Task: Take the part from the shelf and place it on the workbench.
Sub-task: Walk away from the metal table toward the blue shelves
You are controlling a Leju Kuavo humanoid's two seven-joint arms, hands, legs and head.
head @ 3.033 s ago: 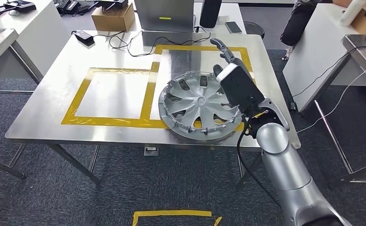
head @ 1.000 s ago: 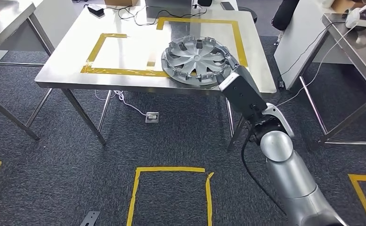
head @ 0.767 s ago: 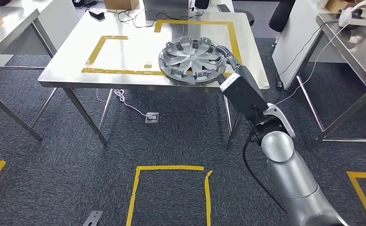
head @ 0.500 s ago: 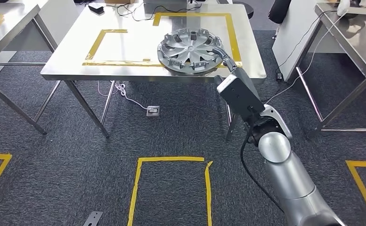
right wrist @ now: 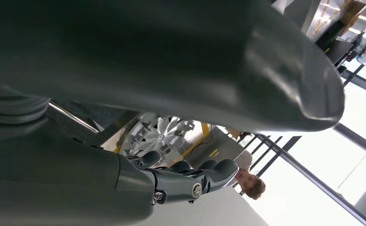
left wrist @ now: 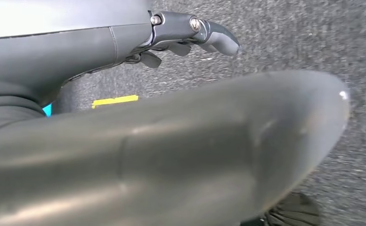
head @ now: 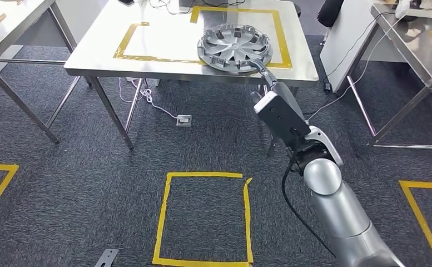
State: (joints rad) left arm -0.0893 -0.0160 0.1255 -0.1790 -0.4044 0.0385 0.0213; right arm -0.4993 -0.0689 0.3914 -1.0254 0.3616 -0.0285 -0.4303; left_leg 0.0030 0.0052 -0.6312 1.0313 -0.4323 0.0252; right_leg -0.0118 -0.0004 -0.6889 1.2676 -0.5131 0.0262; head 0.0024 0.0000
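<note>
Right hand (head: 269,83) fingers apart, holding nothing | wheel cover (head: 234,47) on workbench (head: 147,58) | no legible writing

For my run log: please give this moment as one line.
hubcap: on workbench | right hand: empty, off hubcap | left hand: empty

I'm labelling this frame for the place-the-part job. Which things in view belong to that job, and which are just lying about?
Part of the job:
- silver wheel cover, lying on the workbench
- steel workbench with yellow tape outlines
- right hand, empty, just off the table's near edge

Just lying about:
- floor socket and its cable
- yellow floor square
- neighbouring tables
</note>
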